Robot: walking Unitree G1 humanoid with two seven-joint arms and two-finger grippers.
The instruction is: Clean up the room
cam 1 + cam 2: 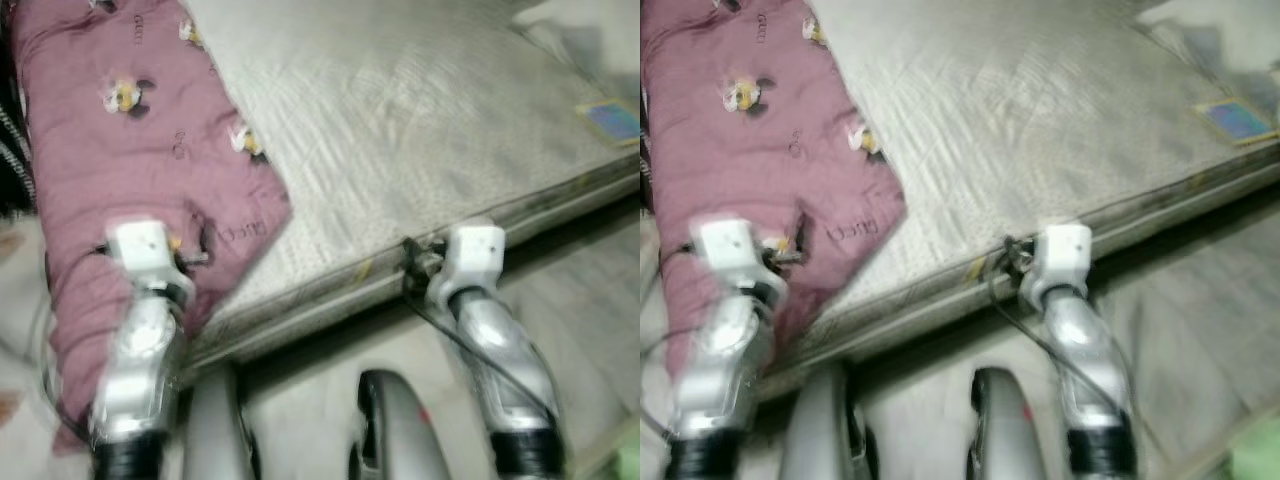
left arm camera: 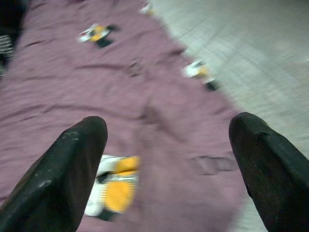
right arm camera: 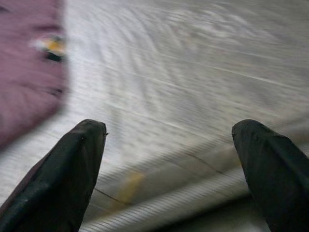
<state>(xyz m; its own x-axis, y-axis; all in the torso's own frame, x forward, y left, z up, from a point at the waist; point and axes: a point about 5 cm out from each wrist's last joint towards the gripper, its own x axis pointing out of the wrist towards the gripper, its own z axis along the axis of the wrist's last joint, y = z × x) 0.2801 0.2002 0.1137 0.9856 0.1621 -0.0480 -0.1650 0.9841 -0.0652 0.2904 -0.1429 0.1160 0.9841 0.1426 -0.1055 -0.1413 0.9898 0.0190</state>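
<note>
The left gripper (image 2: pixel 166 145) hangs spread wide over the mauve quilt (image 1: pixel 130 170), grasping nothing; just ahead of its fingertips (image 2: pixel 79 140) lies the quilt's bee-printed cloth, one yellow bee patch (image 2: pixel 116 191) right beside one finger, and beyond the other finger the quilt's edge gives way to the bare grey mattress (image 1: pixel 420 120); the right gripper (image 3: pixel 169 145) is likewise spread and empty, poised over the mattress edge with the seam just under it and the quilt off to its far side; a small blue label (image 1: pixel 612 120) sits on the mattress well apart from both grippers, toward the far corner; the quilt lies skewed, draped over the mattress edge below the left gripper, so it is likely the thing to tidy

Risks, as a judgement: the views are smeared, so the body seems to be in motion, and a pinch made now could miss the cloth or catch only a thin fold that slips out; a one-sided pull could drag the quilt further off the mattress
</note>
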